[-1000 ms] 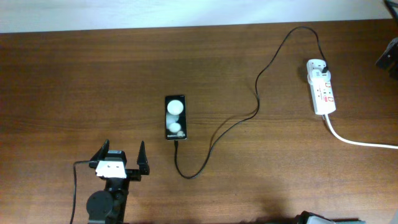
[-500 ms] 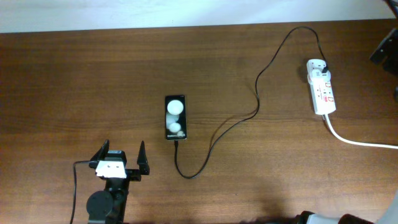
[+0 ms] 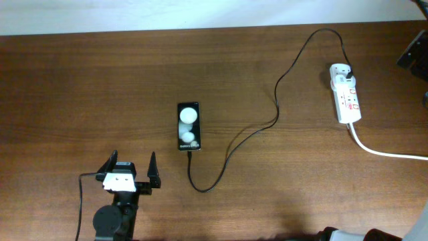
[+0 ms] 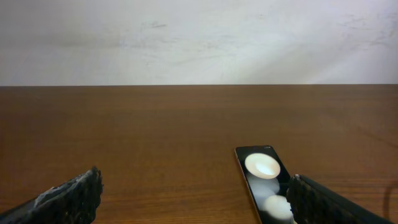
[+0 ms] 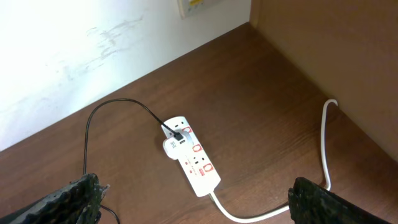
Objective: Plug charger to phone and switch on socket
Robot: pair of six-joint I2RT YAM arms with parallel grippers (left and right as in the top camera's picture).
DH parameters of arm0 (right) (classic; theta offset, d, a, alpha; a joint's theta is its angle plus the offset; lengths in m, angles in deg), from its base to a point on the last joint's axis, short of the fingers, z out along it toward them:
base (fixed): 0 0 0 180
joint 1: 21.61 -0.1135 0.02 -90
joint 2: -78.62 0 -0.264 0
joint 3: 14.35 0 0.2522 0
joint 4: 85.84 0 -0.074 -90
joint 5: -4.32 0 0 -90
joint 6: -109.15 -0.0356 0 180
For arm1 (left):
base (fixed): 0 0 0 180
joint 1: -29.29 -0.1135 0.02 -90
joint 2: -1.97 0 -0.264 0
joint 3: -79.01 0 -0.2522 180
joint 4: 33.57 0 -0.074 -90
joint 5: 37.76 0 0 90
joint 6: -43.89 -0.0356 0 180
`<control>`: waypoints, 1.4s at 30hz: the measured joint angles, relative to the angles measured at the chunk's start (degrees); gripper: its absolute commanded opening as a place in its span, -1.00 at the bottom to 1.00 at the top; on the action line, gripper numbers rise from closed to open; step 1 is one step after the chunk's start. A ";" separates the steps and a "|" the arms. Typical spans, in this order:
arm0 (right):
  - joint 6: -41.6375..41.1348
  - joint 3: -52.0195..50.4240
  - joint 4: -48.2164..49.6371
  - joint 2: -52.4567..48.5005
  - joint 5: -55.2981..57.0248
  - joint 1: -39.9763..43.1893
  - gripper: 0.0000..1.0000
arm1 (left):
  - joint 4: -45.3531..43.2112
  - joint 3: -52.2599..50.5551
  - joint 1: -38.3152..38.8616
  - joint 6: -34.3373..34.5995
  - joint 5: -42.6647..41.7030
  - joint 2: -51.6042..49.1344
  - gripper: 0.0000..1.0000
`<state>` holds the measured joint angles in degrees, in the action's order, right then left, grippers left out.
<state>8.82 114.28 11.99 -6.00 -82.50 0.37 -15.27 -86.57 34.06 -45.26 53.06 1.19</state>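
The black phone (image 3: 188,126) lies flat mid-table, its screen showing two round white reflections; it also shows in the left wrist view (image 4: 264,180). The thin black charger cable (image 3: 277,117) runs from a plug in the white socket strip (image 3: 347,100), loops across the table, and its tip meets the phone's near end (image 3: 190,152). My left gripper (image 3: 131,171) is open and empty, near and left of the phone (image 4: 199,205). My right gripper (image 5: 199,202) is open and empty, high above the strip (image 5: 193,158); only a dark part of it shows at the overhead's right edge.
The strip's thick white cord (image 3: 384,151) trails off the right edge (image 5: 323,143). A white wall runs along the table's far side, with a wooden panel (image 5: 336,50) at the right. The cable loop lies right of the phone.
The dark part of my right arm at the overhead's right edge has shifted slightly. The phone, cable, strip and left gripper have not moved.
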 measured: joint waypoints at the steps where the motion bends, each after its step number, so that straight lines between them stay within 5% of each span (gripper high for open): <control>1: 0.04 0.00 0.00 -0.20 0.00 0.00 0.97 | 0.00 0.00 0.00 0.00 0.00 0.00 0.98; 18: 0.00 0.00 0.00 -6.97 0.00 -0.33 0.97 | 0.00 0.00 0.00 0.00 0.02 -0.02 0.98; 29: 0.02 0.00 0.00 -6.97 0.22 -18.34 0.97 | 0.00 0.00 0.00 0.00 0.00 0.00 0.98; 42: 0.00 -11.87 0.00 -6.62 0.24 -18.56 0.97 | 0.00 0.00 0.00 0.00 0.00 0.00 0.98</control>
<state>8.82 102.42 11.99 -12.62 -82.26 -18.19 -15.27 -86.57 34.06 -45.26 53.06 1.19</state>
